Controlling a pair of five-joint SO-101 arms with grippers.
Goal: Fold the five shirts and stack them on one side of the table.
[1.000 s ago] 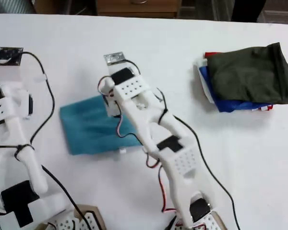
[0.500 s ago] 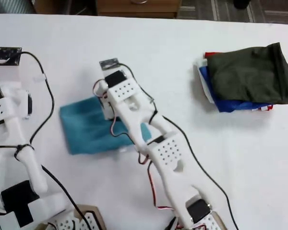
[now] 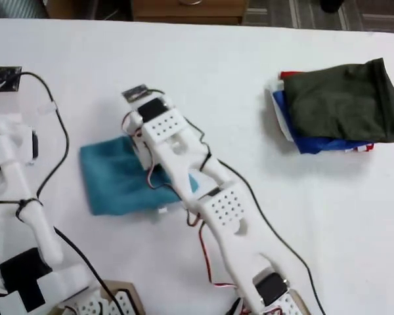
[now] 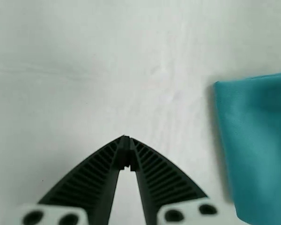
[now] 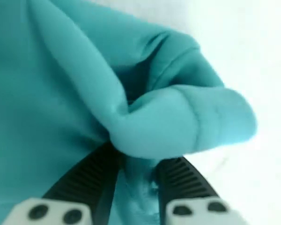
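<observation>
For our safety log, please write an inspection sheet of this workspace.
Surface: white table, no spills seen.
Job's things: teal shirt folded under the right arm; stack at the table's side, dark green shirt on top, blue, white and red edges beneath.
Clutter: nothing seen.
Grippers: right jaws shut on a bunched fold of the teal shirt; left jaws shut, above bare table beside it.
Cables: black cable along each arm; red wires on the right arm.
Surroundings: wooden furniture beyond the far edge.

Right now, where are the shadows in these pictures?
High view: a soft shadow lies on the table beside the stack of shirts. Left wrist view: a dark strip edges the teal shirt. Right wrist view: its folds look darker inside.
</observation>
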